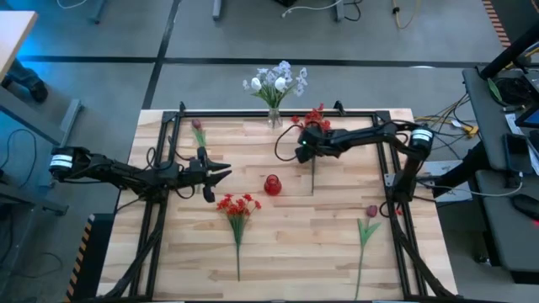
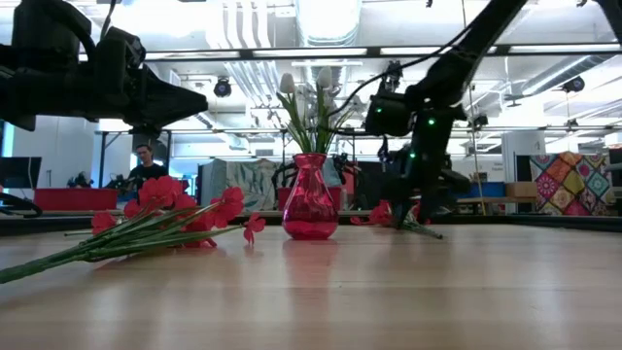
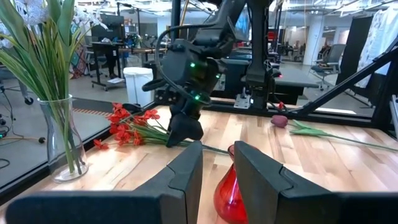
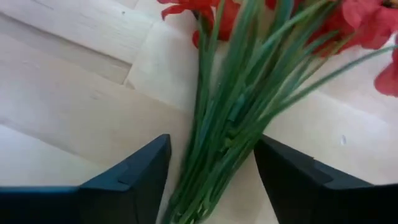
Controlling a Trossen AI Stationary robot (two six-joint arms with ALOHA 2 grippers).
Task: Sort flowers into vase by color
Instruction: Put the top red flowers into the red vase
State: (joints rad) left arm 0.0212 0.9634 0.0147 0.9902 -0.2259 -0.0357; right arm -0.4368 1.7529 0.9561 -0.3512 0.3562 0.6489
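Right wrist view puts you closest: your right hand [image 4: 211,177] straddles the green stems of a red flower bunch [image 4: 249,93] lying on the counter [image 4: 68,99], its fingers spread wide on either side and not yet closed. From above, that bunch sits near the counter's far edge. Your left hand [image 1: 221,172] hovers at mid-counter, fingers parted a little and holding nothing, pointing toward the small red vase [image 1: 272,184] at the centre. Nearer you, a second red bunch [image 1: 237,208] lies flat, and a dark pink tulip [image 1: 369,217] lies toward the right rail. Another tulip [image 1: 198,129] lies at far left. Farthest off, white and pale-blue flowers [image 1: 276,82] stand in a clear vase [image 1: 274,117].
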